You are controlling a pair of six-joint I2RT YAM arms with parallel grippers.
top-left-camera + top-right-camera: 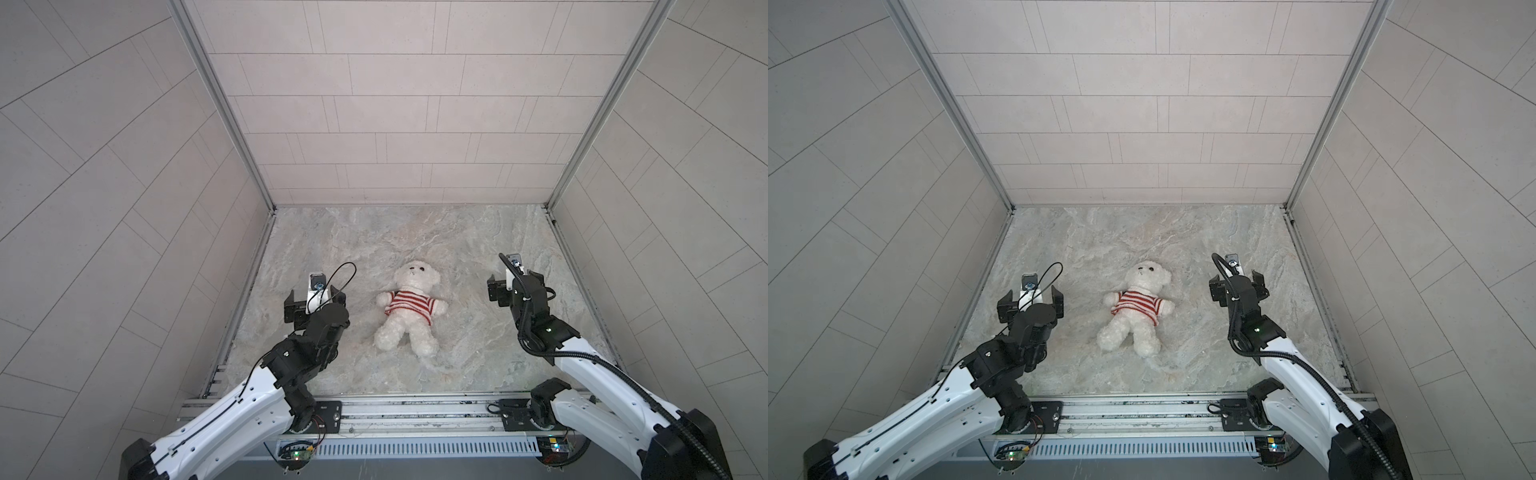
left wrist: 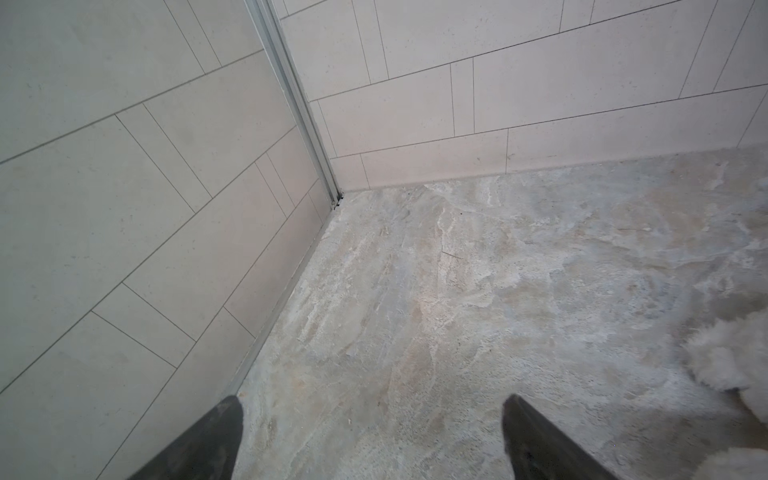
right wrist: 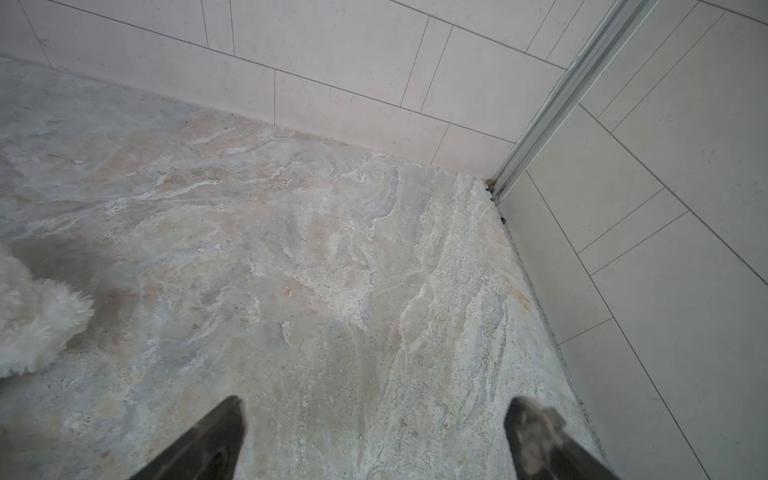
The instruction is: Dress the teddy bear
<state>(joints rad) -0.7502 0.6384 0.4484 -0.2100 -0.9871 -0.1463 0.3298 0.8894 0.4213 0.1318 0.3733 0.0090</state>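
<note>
Bear (image 1: pixel 405 328) lies on back at middle of table (image 1: pixel 415 232), head toward far wall, striped sweater (image 1: pixel 409 304) on torso. Left gripper (image 1: pixel 314 305) wide open, empty, beside bear. Right gripper (image 1: pixel 514 284) wide open, empty, at other side, apart from bear.

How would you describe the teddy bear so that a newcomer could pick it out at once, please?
Look at the marble-patterned tabletop enclosed by tiled walls. Between the left gripper and the right gripper lies the teddy bear, face up, head toward the back wall. It alone is fluffy and white, wearing a red-and-white striped sweater.
</note>
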